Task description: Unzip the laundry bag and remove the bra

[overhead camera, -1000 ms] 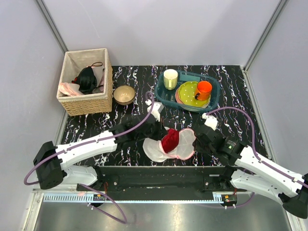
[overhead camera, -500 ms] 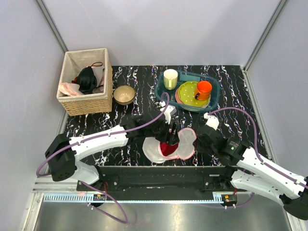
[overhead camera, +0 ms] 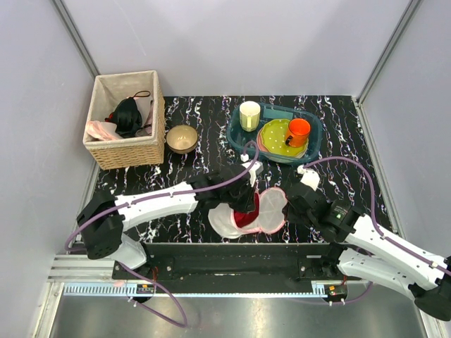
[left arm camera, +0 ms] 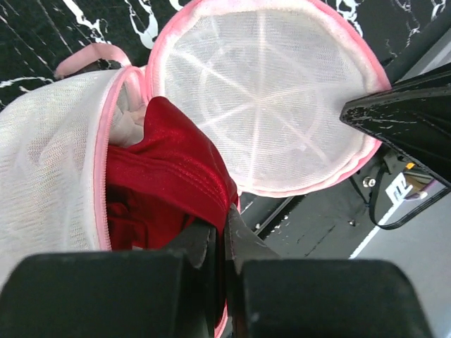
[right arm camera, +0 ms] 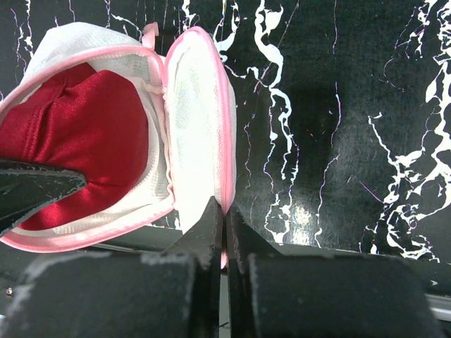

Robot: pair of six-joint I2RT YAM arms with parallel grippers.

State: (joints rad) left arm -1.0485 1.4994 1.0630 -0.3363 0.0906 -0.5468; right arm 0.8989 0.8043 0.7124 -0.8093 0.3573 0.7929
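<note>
Left wrist: left gripper (left arm camera: 224,215) pinches bra (left arm camera: 169,165) inside laundry bag (left arm camera: 268,91).

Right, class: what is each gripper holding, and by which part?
Left gripper: the bra, by a fabric edge. Right gripper: the laundry bag, by its open flap's pink trim.

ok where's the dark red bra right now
In the top view the dark red fabric bra sits at the near middle of the black marbled table, inside the opened white mesh laundry bag, with the left pincer closed on it.
</note>
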